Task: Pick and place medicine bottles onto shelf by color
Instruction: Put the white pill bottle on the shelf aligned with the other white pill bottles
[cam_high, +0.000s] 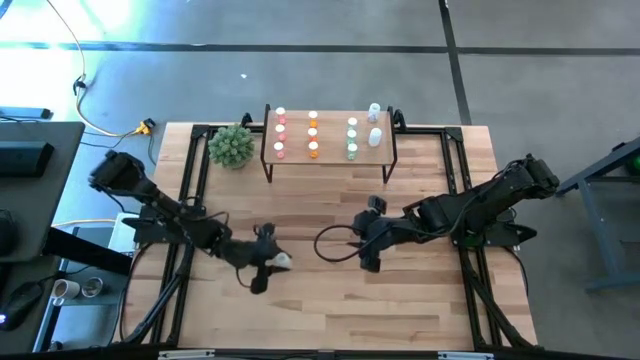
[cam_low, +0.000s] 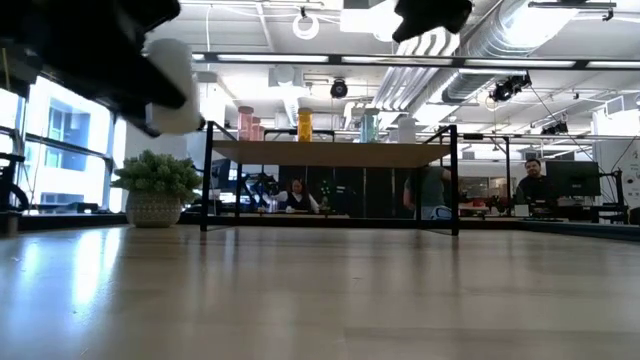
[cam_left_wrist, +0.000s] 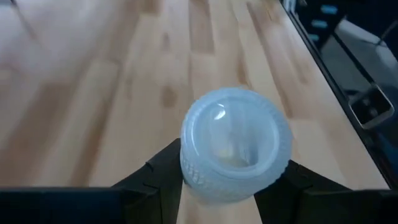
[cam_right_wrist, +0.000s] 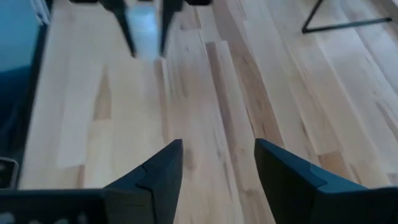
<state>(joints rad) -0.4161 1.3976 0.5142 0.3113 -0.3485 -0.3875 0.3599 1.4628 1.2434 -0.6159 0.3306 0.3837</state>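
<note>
Keep your left end effector (cam_left_wrist: 233, 186) clamped on the clear white-capped bottle (cam_left_wrist: 235, 144); your right end effector (cam_right_wrist: 214, 165), fingers apart, waits empty above the tabletop (cam_high: 420, 300).

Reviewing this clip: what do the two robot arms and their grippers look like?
Both arms are black and jointed, built of thick segments, each ending in a two-finger gripper: left gripper, right gripper. A dark cable loops across the table beside the right gripper. In the wrist views the fingers are matte black, wedge-shaped and taper to their tips. No markings show.
</note>
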